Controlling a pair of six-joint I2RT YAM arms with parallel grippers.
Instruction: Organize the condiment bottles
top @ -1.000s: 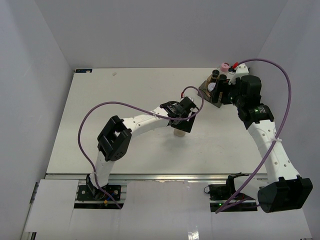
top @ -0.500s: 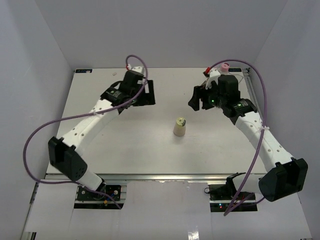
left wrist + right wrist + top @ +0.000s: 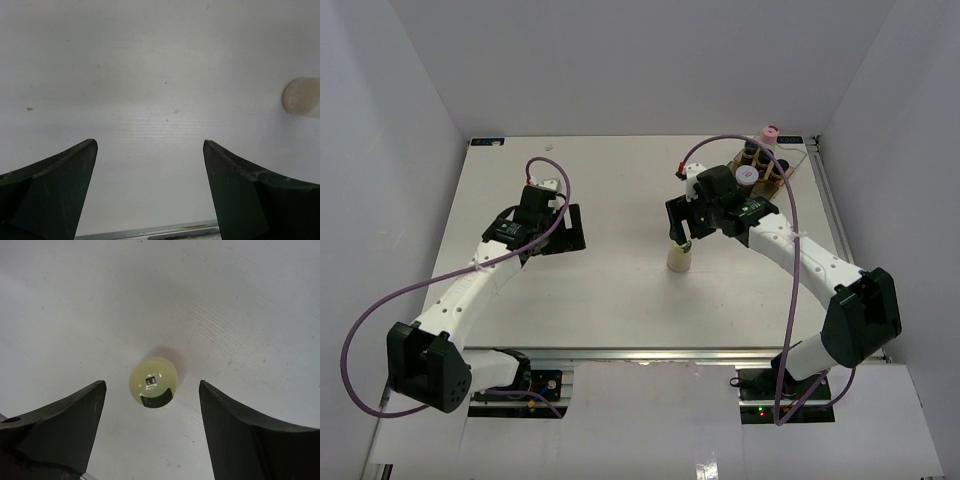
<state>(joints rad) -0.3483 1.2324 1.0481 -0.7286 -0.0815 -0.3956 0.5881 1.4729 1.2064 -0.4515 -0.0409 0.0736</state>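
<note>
Well, at this moment your left tool (image 3: 563, 228) hung well above the left half of the surface (image 3: 620, 290), well apart from every bottle. In the left wrist view the left tool (image 3: 149, 142) was spread wide, with only bare white surface between its two dark fingers (image 3: 55, 185); it had hold of nothing. A cream-coloured rounded shape showed at the right edge of that view, but you could not tell from there what it was.

Near the middle of the surface stood the cream bottle (image 3: 679, 257), upright and alone. Your right tool (image 3: 678, 232) hung directly above it, the arm reaching in from the right. In the right wrist view the right tool (image 3: 151, 385) was also spread wide, and the cream bottle (image 3: 150, 377) appeared from above with its pale yellow cap, centred in the gap. Neither finger (image 3: 65, 422) touched it, so the tool gripped nothing.

At the far right corner, the tray (image 3: 788, 172) held the dark bottles (image 3: 752, 157), packed close together, one of them with a white cap. A pink-capped bottle (image 3: 771, 133) stood at the tray's far end; whether it was inside the tray or just beyond it, you could not tell from the top view.
</note>
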